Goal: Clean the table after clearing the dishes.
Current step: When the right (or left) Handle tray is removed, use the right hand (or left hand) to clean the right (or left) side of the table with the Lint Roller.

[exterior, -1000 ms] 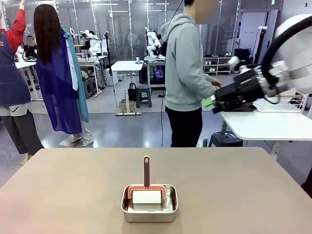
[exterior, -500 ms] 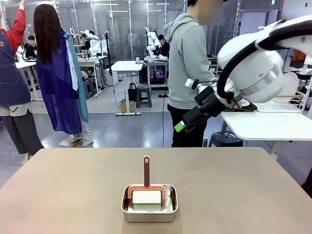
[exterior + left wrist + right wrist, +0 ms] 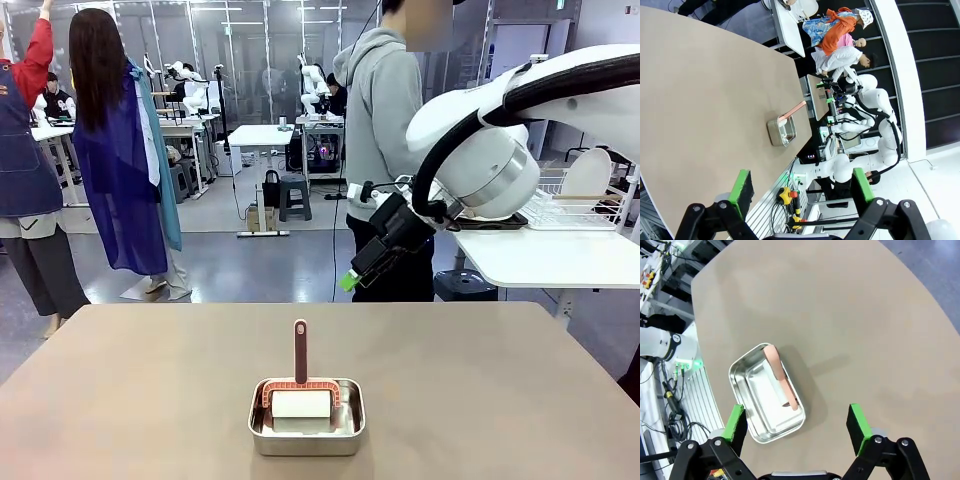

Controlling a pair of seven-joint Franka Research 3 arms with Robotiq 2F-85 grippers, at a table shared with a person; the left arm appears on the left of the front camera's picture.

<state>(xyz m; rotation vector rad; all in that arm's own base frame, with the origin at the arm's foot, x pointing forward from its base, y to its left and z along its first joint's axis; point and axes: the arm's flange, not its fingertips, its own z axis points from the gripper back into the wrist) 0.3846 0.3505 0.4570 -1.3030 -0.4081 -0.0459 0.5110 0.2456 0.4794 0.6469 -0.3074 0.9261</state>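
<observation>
The table (image 3: 130, 390) has a plain taupe-brown top, also seen in the left wrist view (image 3: 700, 95) and the right wrist view (image 3: 850, 305). One of the dishes, a white plate (image 3: 588, 172), stands upright in the wire rack on the white side table. My right gripper (image 3: 350, 278) hangs above the brown table's far edge, pointing down and left. In its own view the right gripper (image 3: 796, 422) is open and empty, high over the steel pan. The left gripper (image 3: 801, 185) is open too, with nothing between its pads, well back from the table.
Near the table's front middle sits a small steel pan (image 3: 305, 418) with a white roller and a pinkish handle (image 3: 300, 350); it also shows from above (image 3: 767, 395). A person in a grey hoodie (image 3: 385, 130) stands at the far side beside the white side table (image 3: 540, 258).
My right arm has swung left and down from the white side table to above the brown table's far edge. Its gripper stays open and empty. The pan has not moved.
</observation>
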